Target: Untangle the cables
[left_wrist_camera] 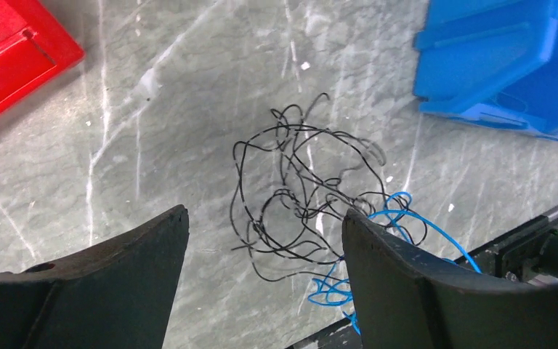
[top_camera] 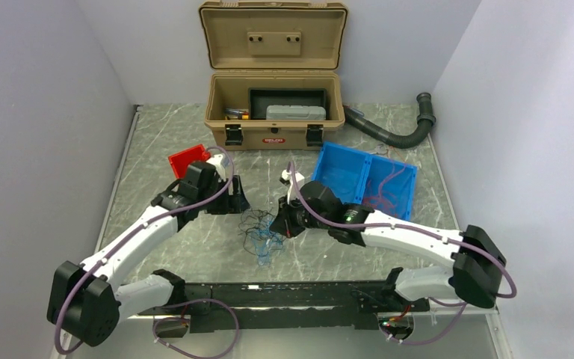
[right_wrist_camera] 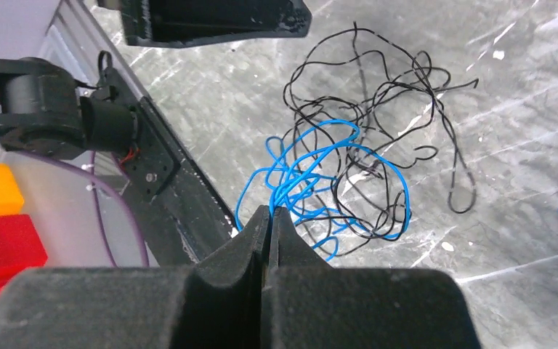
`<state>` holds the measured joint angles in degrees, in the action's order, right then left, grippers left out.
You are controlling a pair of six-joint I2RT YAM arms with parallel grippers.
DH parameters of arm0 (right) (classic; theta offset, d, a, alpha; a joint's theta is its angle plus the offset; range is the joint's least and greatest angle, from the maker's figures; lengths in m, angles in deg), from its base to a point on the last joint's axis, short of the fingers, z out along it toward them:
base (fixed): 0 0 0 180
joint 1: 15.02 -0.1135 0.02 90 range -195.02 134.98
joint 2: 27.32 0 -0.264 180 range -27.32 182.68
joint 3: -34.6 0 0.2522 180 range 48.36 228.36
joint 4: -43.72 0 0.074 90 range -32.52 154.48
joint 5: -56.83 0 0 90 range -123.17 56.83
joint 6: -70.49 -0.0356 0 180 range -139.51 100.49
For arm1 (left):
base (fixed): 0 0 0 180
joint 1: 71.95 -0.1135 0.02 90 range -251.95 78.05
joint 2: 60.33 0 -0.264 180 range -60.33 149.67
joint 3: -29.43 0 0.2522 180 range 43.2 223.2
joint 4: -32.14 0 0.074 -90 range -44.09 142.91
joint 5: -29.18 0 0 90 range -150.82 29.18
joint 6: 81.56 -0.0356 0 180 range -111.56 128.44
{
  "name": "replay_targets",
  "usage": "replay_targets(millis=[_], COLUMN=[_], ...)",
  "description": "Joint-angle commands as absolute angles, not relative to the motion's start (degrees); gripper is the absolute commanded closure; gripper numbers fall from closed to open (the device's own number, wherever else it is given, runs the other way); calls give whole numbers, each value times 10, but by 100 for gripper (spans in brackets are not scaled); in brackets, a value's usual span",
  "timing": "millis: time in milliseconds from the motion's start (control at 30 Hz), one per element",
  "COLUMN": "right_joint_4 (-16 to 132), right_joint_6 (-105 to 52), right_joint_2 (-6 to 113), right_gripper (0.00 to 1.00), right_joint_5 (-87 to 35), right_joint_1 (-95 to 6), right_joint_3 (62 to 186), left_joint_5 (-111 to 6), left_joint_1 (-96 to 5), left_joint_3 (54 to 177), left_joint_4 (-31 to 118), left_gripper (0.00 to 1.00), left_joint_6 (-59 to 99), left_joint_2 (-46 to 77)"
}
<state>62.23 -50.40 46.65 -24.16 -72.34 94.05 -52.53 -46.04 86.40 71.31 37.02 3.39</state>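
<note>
The cables (top_camera: 260,235) lie as a small tangle of thin black and blue strands on the marble table, between the two arms. In the right wrist view my right gripper (right_wrist_camera: 271,211) is shut, with blue cable strands (right_wrist_camera: 312,171) running in between its tips. Black strands (right_wrist_camera: 378,94) spread out beyond them. My left gripper (left_wrist_camera: 265,212) is open and hangs just above the black loops (left_wrist_camera: 298,189), holding nothing. Its right finger (left_wrist_camera: 407,283) covers part of the blue strands (left_wrist_camera: 399,218). In the top view the left gripper (top_camera: 235,200) and the right gripper (top_camera: 280,224) flank the tangle.
A blue bin (top_camera: 344,176) with thin reddish wires (top_camera: 389,191) inside stands to the right of the tangle. A red bin (top_camera: 188,159) is to the left. An open tan toolbox (top_camera: 273,112) and a black hose (top_camera: 389,133) are at the back. A black rail (top_camera: 269,295) runs along the near edge.
</note>
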Motion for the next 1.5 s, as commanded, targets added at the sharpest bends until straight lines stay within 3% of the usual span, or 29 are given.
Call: replay_targets(millis=[0,100,233,333,700,1100,1167,1267,1367,1467], right_joint_4=[655,662,665,682,718,717,711,710,723,729], right_joint_6=[-441,-424,-416,-418,-402,-393,-393,-393,-397,-411], right_joint_2=[424,395,341,313,308,317,315,316,313,298], right_gripper=[100,100,100,100,100,100,100,100,100,100], right_joint_5=[-224,-208,-225,-260,-293,-292,-290,-296,-308,-345], right_joint_1=[-725,-725,-724,-724,-724,-723,-723,-723,-723,-723], right_joint_3=[945,931,906,895,898,907,903,902,909,901], left_joint_5=[-474,-438,-414,-400,-403,-453,-437,-407,-382,-353], left_joint_1=[-461,-461,-461,-461,-424,-389,-388,-386,-386,-386], left_joint_3=[839,827,821,823,884,952,947,949,944,934], left_joint_4=[635,597,571,566,634,710,694,673,651,617], left_gripper=[20,19,7,6,22,27,35,60,69,100], left_joint_6=[367,369,371,369,334,328,340,352,360,373], left_joint_2=[-4,-9,-3,10,114,219,227,255,269,270])
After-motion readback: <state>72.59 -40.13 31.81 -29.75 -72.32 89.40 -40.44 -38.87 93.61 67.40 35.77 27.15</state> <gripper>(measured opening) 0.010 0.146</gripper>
